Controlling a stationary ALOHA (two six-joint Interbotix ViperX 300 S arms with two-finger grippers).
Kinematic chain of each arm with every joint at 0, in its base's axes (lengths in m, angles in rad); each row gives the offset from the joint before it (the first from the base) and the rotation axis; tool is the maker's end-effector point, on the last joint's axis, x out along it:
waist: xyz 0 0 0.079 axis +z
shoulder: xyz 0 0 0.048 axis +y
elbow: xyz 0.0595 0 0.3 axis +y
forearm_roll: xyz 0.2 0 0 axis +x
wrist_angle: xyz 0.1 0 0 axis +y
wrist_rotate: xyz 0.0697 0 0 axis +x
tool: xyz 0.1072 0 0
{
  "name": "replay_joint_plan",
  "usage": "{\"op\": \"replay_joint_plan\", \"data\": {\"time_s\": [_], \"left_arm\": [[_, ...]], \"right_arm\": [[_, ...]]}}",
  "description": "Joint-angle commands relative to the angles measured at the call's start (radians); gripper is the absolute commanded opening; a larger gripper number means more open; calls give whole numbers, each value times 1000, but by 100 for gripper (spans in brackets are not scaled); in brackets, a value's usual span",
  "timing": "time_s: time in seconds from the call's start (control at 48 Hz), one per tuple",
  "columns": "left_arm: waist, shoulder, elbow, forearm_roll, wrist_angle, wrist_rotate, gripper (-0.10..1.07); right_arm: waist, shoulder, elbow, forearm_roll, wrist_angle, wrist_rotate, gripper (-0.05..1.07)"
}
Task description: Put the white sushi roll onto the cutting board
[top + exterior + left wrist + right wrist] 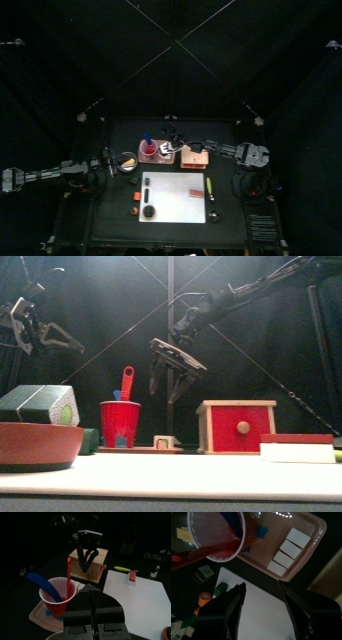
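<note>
my right hand (174,368) spread above the pink tray (308,542), red cup (120,421) beside, cutting board (177,196) near, my left hand (93,614) pressed together

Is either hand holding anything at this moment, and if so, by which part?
Nothing is held. The right hand hangs open above the pink tray; the left hand is shut and empty.

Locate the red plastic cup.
In the top view the red cup stands on the pink tray just behind the white cutting board, left of the red-fronted wooden box, with the right gripper beside it.
</note>
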Motion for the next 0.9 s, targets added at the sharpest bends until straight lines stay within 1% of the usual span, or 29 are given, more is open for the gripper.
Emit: {"op": "replay_joint_plan", "data": {"time_s": [0.0,0.146,0.292,0.417,0.542,0.75,0.875], "left_arm": [[-2,6,-21,-2,-6,3,0],[-2,6,-20,-2,-14,3,0],[-2,6,-21,-2,-20,3,0],[-6,6,-29,-2,-26,2,0],[-18,6,-37,-2,-26,2,0],[-29,6,-34,2,-28,5,0],[-29,6,-31,5,-26,6,0]], "right_arm": [[-8,18,-75,-8,29,38,87],[-9,58,-106,-100,98,118,87],[-9,60,-103,-149,141,160,87],[-9,69,-106,-163,121,196,87],[-15,101,-110,-175,91,250,87],[-20,138,-138,-189,92,276,87],[-21,146,-144,-212,92,314,87]]}}
